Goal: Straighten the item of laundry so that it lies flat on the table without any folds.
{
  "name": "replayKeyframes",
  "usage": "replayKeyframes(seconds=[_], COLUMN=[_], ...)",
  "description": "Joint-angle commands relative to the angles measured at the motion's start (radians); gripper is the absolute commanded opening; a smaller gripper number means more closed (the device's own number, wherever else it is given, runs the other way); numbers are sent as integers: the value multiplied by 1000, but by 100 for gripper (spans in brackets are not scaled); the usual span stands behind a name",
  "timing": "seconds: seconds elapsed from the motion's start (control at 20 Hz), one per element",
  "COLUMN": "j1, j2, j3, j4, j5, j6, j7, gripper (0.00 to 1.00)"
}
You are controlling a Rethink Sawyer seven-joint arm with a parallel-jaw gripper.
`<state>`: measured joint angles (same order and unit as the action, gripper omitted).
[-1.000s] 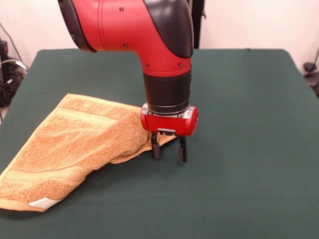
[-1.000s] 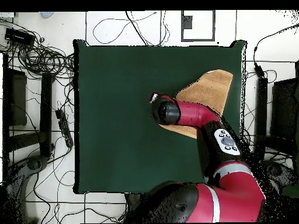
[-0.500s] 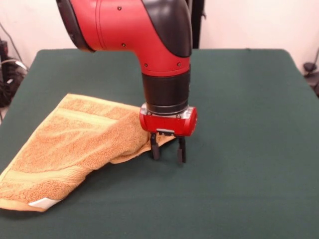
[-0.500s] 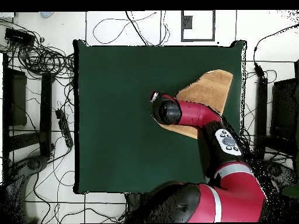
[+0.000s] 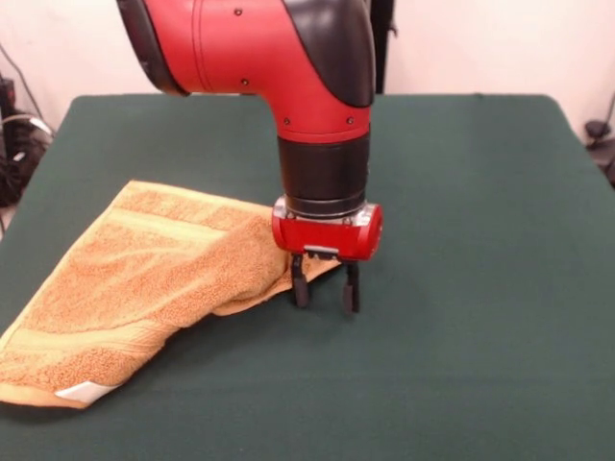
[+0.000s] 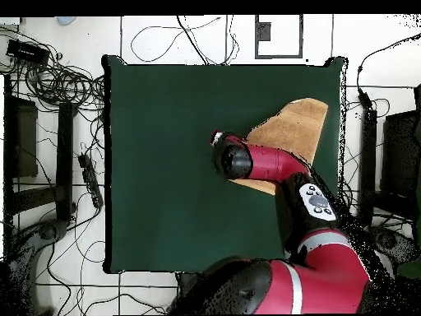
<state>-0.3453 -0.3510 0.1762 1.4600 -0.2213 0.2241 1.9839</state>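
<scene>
Front view: the red and black arm (image 5: pixel 317 106) comes down from the top, wrist vertical, gripper (image 5: pixel 326 289) pointing straight down at the table (image 5: pixel 480 240). Its two dark fingers (image 5: pixel 301 286) stand apart, tips at or just above the green cloth; contact cannot be told. Behind them lies the pointed corner of the towel (image 5: pixel 144 279), with the finger on the towel's side at the corner's edge; nothing is clamped.

The towel spreads from the gripper toward 8 o'clock, to the table's near corner. It is folded over itself, a raised fold running up to the gripper. A white tag (image 5: pixel 85 390) shows at its near edge.

Overhead view: towel (image 6: pixel 292 132) at 2 o'clock on the table (image 6: pixel 164 164), close to that side edge; the arm (image 6: pixel 271 164) covers its corner.
</scene>
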Motion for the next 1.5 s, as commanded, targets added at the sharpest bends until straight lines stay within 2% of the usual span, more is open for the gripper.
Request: replayKeyframes(seconds=[0.05,0.2,0.35,0.75,1.0,1.25,1.5], j1=[123,199,228,210,191,143,115], j2=[-53,-105,-150,-169,-148,-87,-75], j3=[-129,-220,-254,-239,-213,-153,-115], j4=[107,106,114,132,134,150,172], j5=[57,70,90,132,153,147,153], j6=[10,65,125,151,129,21,-6], j7=[250,261,245,189,171,154,153], gripper=[100,100,100,100,100,100,100])
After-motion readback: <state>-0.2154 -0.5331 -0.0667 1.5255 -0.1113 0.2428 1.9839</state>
